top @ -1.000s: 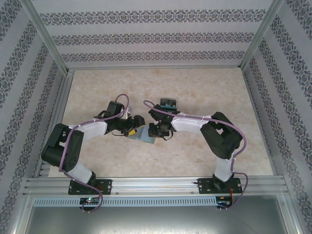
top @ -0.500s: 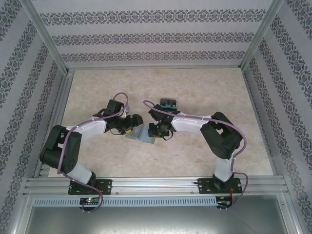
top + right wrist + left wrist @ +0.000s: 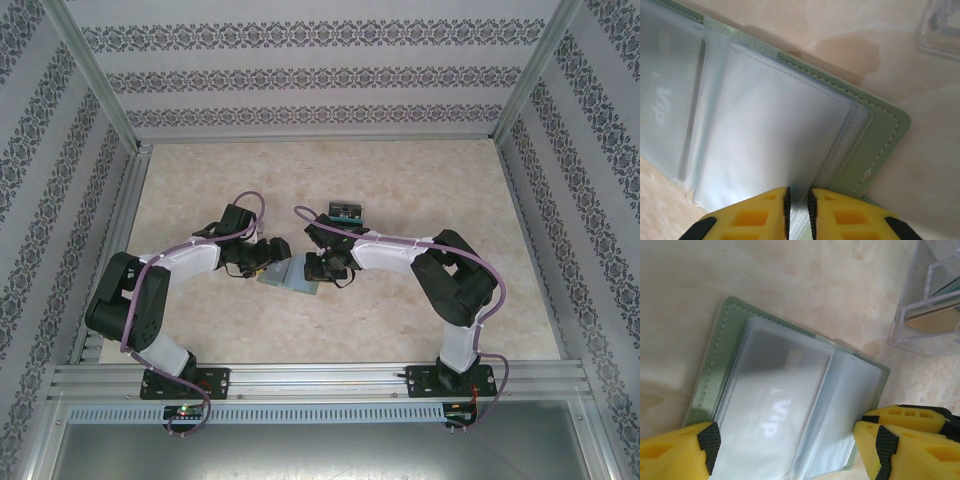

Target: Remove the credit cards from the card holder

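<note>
While spread open and flat on the table (image 3: 400, 320), pale inside up, gripped at one end: card holder (image 3: 290, 273), a little left of mid-table, between the two grippers. Seen from above, long axis running left to right, right end tilted slightly toward the arm bases. From the left wrist, stitched green cover slanting from upper left down to lower right, with clear sleeves (image 3: 850, 405) fanned on top.

Left gripper (image 3: 790, 437): yellow fingers spread wide, one at either side of the holder's end, clamped on nothing (contact with the sleeves hard to judge). Right gripper (image 3: 797, 200): fingers almost together, pinching the card holder by the edge of a clear sleeve, close to the rounded green corner.

Inside one sleeve, a pale card (image 3: 772, 415) lettered "VIP", lying along the sleeve and blurred by the plastic. Contents of the neighbouring sleeve: cannot tell.

Beyond the right gripper, a clear box (image 3: 920, 346) holding stacked cards (image 3: 935, 320) with teal and tan edges. Near the holder's far corner, yet apart from it, with a strip of bare table between.

Open tabletop far, right and toward the near rail. Patterned walls (image 3: 320, 75) on three sides, well apart from the holder.
</note>
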`<act>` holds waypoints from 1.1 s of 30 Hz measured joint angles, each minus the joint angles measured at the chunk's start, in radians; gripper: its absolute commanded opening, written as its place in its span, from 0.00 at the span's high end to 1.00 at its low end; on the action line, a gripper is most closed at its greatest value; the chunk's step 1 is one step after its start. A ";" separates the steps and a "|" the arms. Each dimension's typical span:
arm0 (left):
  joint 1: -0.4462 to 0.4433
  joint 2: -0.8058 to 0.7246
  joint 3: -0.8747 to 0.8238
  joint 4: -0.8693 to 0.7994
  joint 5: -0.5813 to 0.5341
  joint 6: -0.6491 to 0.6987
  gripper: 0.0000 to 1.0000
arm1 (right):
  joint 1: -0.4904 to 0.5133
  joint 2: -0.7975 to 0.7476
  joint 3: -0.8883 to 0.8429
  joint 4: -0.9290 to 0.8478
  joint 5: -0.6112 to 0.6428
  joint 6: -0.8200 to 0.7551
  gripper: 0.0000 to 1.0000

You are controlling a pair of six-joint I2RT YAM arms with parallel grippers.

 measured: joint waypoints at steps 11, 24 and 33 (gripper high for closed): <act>0.000 0.000 0.000 -0.003 -0.019 0.003 0.16 | 0.000 0.000 0.000 0.000 0.000 0.000 0.78; 0.000 0.000 0.000 -0.014 -0.003 0.006 0.18 | 0.000 0.001 0.000 0.000 0.000 0.000 0.78; 0.000 0.000 -0.003 0.011 0.050 0.005 0.18 | 0.000 0.002 0.002 -0.001 0.000 0.000 0.78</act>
